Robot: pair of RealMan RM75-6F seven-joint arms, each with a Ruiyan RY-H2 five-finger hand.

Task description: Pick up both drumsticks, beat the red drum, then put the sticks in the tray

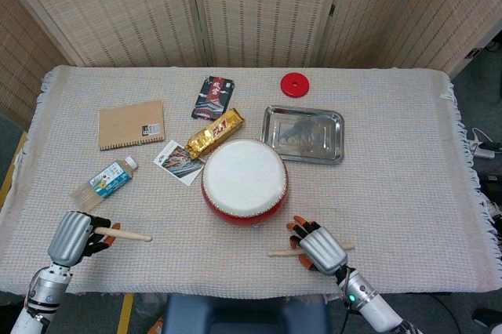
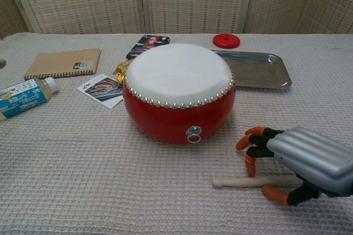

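Drum point(image 1: 244, 179) mid-table, tray point(image 1: 303, 135) behind-right, drumstick point(image 2: 251, 181) in front (under right hand point(image 1: 318, 245)).

Head view: high, looking steeply down on the whole cloth-covered tabletop point(image 1: 392, 154), far out. Chest view: low, near table height, facing forward toward the folding screens, close in. Both share the round red drum with white skin point(image 1: 244, 179) point(image 2: 178, 89) and the rectangular metal tray point(image 1: 303, 134) point(image 2: 255, 70).

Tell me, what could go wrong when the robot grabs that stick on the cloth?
The right hand sits over the loose drumstick but hasn't closed on it; the round stick might roll away. The red drum is close, so lifting could bump it. The left hand holds its drumstick near one end, so it may tip.
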